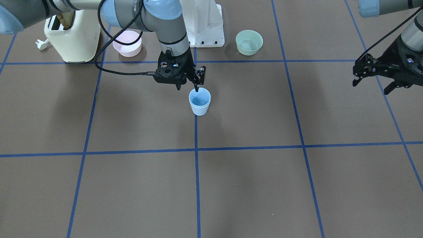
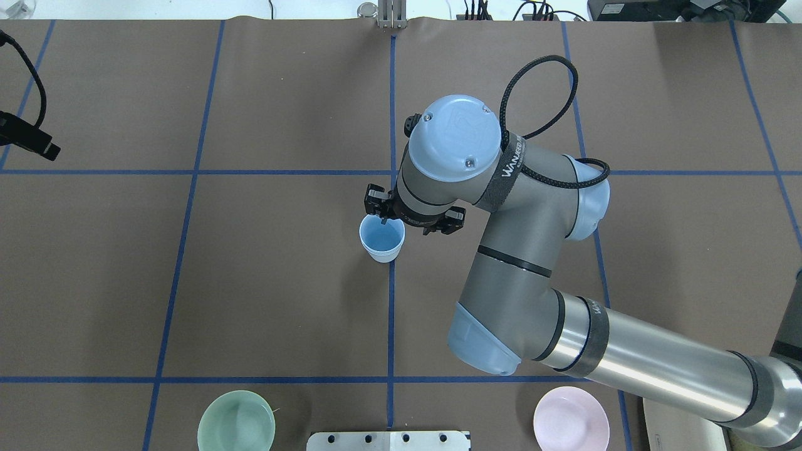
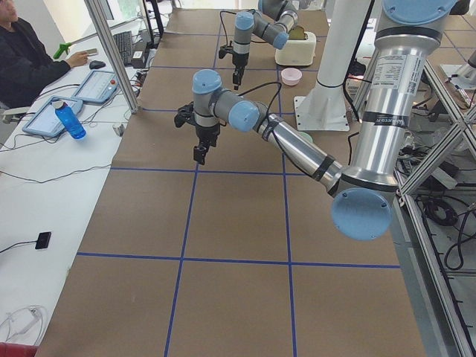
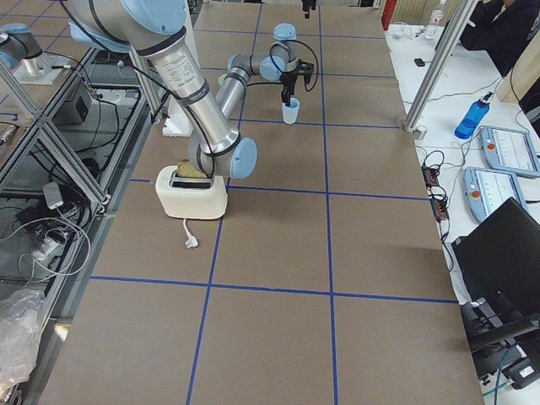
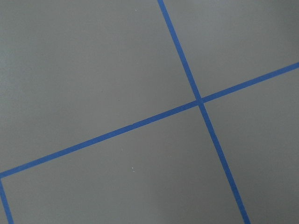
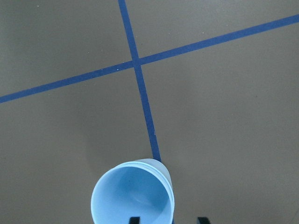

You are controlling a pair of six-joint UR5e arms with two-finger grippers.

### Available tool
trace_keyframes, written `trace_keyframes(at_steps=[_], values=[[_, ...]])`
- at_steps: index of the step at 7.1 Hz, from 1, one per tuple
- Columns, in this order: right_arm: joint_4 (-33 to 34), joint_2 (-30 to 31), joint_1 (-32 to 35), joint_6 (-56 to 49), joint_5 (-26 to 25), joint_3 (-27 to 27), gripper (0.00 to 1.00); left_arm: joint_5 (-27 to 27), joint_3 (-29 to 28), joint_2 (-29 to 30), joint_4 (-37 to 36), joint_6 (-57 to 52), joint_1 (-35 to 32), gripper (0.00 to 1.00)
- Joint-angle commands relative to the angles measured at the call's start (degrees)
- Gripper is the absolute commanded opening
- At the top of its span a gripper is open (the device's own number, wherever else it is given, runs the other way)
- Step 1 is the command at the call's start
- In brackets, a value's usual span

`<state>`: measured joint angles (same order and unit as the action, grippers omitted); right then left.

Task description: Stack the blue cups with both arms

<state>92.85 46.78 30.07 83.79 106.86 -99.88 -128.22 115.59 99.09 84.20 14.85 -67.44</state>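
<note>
Nearest my base, by the counter's near edge, stand the mint-green bowl on my left and the pink bowl on my right, with a cream toaster toward the near right corner. None belongs to the task.

Farther out, at the middle of the counter, the blue cups stand upright on a blue tape line. The right wrist view shows a doubled rim, so I judge one cup nested in the other and the stacking done. My right pincer is just above the rim, jaws spread and gripping nothing. One fingertip is above the mouth and the other is outside the wall. What appears left is to lift clear.

Toward the left edge, well apart from the cups, my left pincer hangs above bare counter, jaws parted and empty.

Materials: the cups are smooth, pale-blue plastic, tapered toward the base, with thin plain walls. The bowls are matte, rounded and shallower. The counter is flat brown sheet, gridded in blue tape.
</note>
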Motion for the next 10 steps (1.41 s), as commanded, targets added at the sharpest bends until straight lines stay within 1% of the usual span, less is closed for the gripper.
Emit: trace_keyframes(at_steps=[1, 2, 3, 4, 5, 6, 7, 8, 9, 10], values=[[0.0, 0.5, 3.4, -3.8, 0.6, 0.0, 1.0, 0.0, 0.1, 0.0, 0.0, 0.0, -0.4, 0.98], [0.2, 2.9, 8.2, -11.7, 3.7, -0.2, 1.0, 0.0, -0.1, -0.5, -0.1, -1.3, -1.5, 0.98], [0.1, 5.4, 14.0, -19.9, 8.1, 0.0, 1.0, 0.0, -0.8, -2.0, 0.1, -4.7, -3.1, 0.98], [0.1, 9.5, 18.9, -27.9, 10.4, 0.0, 1.0, -0.1, -1.6, -2.8, -0.1, -8.0, -5.9, 0.98], [0.1, 13.0, 22.8, -35.4, 11.1, 0.0, 1.0, -3.4, -3.3, -4.2, 0.1, -11.7, -8.1, 0.98], [0.0, 15.0, 27.3, -40.8, 13.5, 1.9, 1.0, -6.8, -5.8, -4.4, 0.2, -14.7, -12.1, 0.97], [0.0, 16.6, 32.2, -50.1, 15.5, 4.8, 1.0, -7.4, -6.2, -5.8, 0.2, -16.0, -13.4, 0.98], [0.0, 16.9, 37.2, -57.5, 18.9, 8.9, 1.0, -7.3, -6.2, -5.9, 0.2, -15.9, -14.3, 0.98], [-2.2, 17.8, 41.8, -66.4, 22.8, 14.4, 1.0, -7.0, -6.3, -5.8, 0.1, -15.4, -15.3, 0.98], [-9.6, 19.7, 45.6, -72.5, 25.4, 21.9, 1.0, -7.0, -6.7, -5.8, 0.0, -14.7, -15.4, 0.98]])
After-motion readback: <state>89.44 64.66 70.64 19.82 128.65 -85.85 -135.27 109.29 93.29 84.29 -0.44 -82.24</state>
